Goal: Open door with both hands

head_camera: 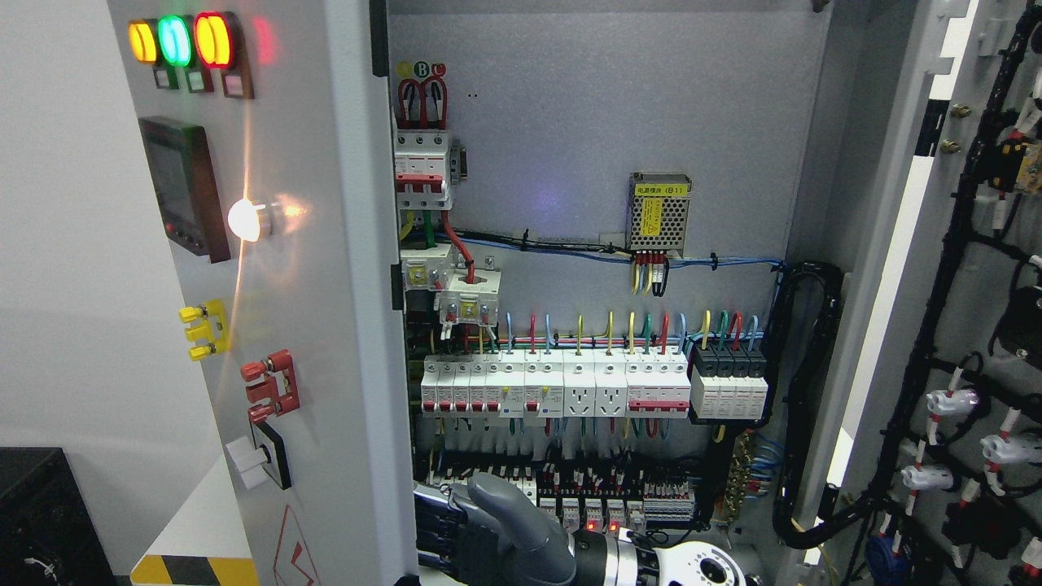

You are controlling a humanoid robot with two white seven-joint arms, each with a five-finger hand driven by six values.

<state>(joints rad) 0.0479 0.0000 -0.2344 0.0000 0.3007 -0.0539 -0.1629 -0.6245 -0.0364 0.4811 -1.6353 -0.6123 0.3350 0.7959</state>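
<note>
The cabinet's left door (342, 325) stands swung open toward me, with its outer face and lamps showing. The right door (904, 268) is swung wide open at the right and shows its wired inner side. My right hand (444, 529) comes in from the bottom edge right of the middle and reaches left across the cabinet's lower part. Its dark fingers (440, 521) stretch out against the inner side of the left door's edge, thumb up, holding nothing. The fingertips are partly hidden behind that edge. No left arm shows.
Inside the cabinet are rows of breakers (562, 387), a small power supply (659, 212) and terminal strips (619, 496) just behind my hand. Black cable bundles (806, 391) hang at the right. A black box (41, 521) stands at the lower left.
</note>
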